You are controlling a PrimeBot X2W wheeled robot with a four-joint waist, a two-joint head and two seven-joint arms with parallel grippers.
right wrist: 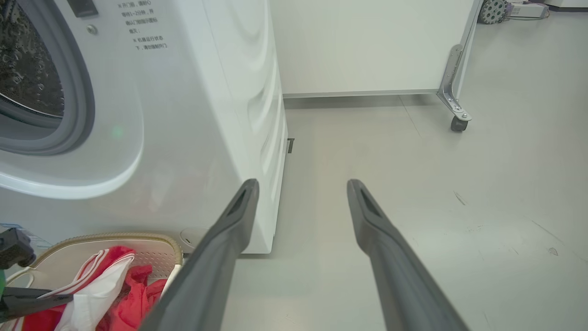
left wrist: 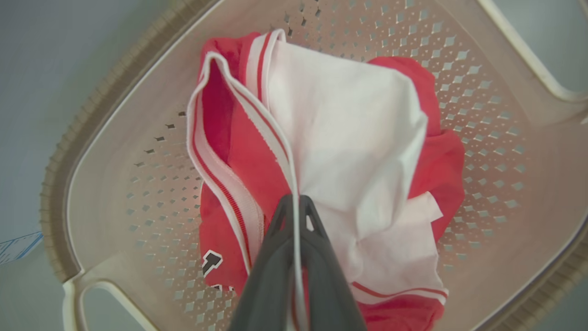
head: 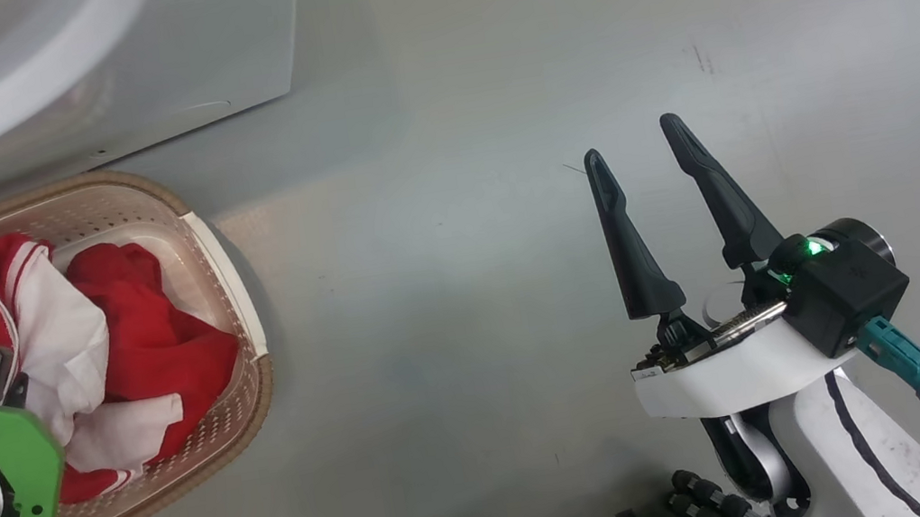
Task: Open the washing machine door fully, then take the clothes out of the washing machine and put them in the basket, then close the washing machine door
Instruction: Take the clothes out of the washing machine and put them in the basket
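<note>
We have the left end effector pinched shut on the jersey by its white trim, jersey lying in the basket directly beneath. Our right end effector is wide open, empty, well right of it.

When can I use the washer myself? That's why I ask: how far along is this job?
Done: the drum stands uncovered, and the clothes lie in the basket. In hand: the left gripper is shut on them, inside the basket. To do: let go, then close the door. The right gripper is open over the floor, free for that.
</note>
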